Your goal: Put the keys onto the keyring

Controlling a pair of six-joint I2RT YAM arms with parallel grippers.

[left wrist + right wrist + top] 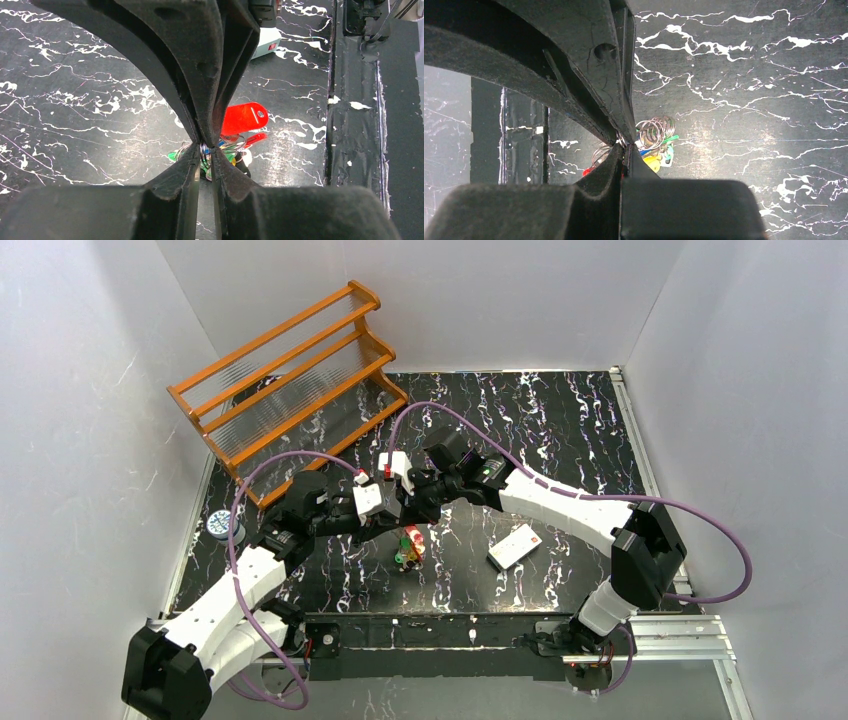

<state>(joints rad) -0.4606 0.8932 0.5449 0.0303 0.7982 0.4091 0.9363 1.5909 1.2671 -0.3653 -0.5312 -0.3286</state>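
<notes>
Black white-veined marble tabletop (560, 420) beneath the jaws, plain white walls (90, 390), orange wooden rack (290, 370) beyond-left, even lighting.

No legible writing is found in any view.
A small red mark is borne by the white box (506, 551) lying on the table, at its far end in the top view; whether it is a logo or a plain dot cannot be told. In the left wrist view it is seen only as a blurred red patch. Pale print is carried on the round blue-grey lid (222, 525) by the left wall, too small to be read.
</notes>
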